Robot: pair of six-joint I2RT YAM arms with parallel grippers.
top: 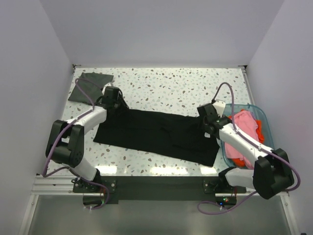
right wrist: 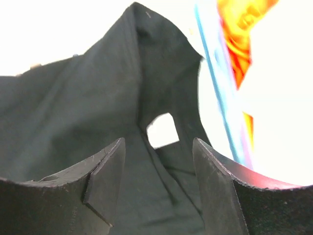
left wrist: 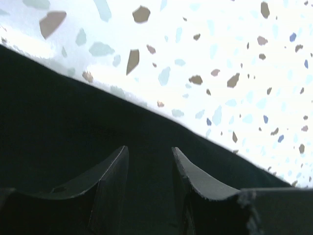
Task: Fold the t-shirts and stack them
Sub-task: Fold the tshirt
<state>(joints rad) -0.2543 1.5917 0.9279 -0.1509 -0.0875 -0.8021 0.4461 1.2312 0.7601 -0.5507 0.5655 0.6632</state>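
Seen from above, the left arm [top: 90,117] folds back from its base [top: 93,185] to a raised elbow at the left of the view. Its white forearm then stretches forward and to the right, held low, ending in the left gripper [left wrist: 149,156]. The jaws stand parted, and the two dark fingers [left wrist: 110,178] point ahead with a clear gap between them. The right arm [top: 239,142] mirrors the pose, with its elbow out at the lower right and its forearm running forward and to the left. The right gripper [right wrist: 159,144] has its jaws spread wider. A purple cable [top: 227,90] trails along each arm.
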